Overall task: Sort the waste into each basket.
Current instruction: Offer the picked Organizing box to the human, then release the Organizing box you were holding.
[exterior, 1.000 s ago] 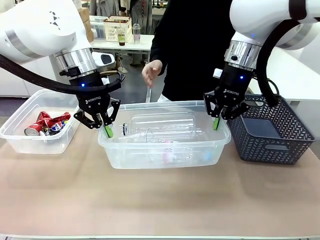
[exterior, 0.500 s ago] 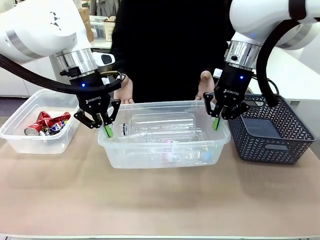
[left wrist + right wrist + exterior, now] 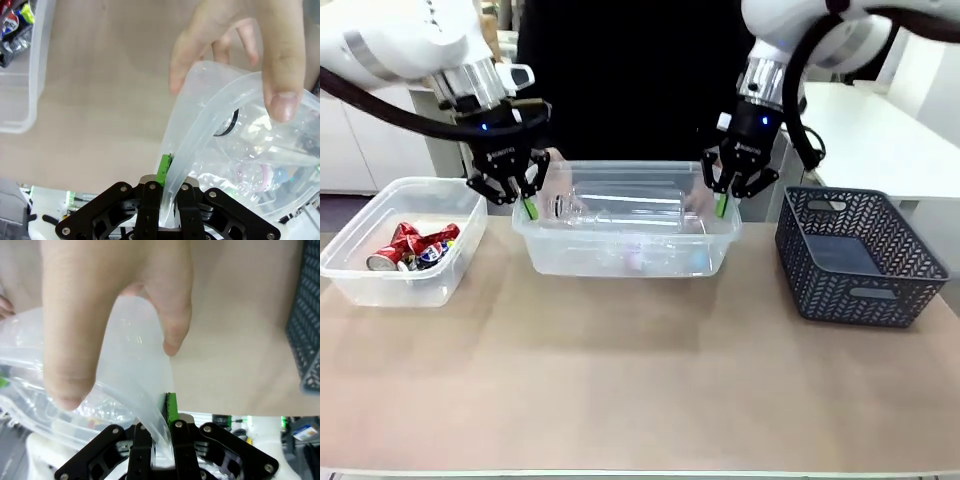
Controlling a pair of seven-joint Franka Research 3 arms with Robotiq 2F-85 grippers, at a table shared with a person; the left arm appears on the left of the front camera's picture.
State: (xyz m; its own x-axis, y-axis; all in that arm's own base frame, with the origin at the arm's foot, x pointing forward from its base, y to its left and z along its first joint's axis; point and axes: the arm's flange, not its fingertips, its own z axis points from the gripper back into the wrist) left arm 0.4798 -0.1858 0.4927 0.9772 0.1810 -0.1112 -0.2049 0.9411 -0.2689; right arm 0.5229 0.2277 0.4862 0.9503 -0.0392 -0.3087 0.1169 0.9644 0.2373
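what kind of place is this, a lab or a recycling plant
Probably a robotics lab: two robot arms share a table with a person, and tidy sorting props sit on it, a tub of crushed cans and a grey lattice basket.

A tan table [image 3: 640, 400] fills the foreground, with white counters [image 3: 880, 130] beyond it.

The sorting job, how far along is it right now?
Done: cans lie in the left tub, bottles in the middle tub. In hand: left gripper and right gripper clamp the middle tub's rim as a person's hands take it. Left: the handover.
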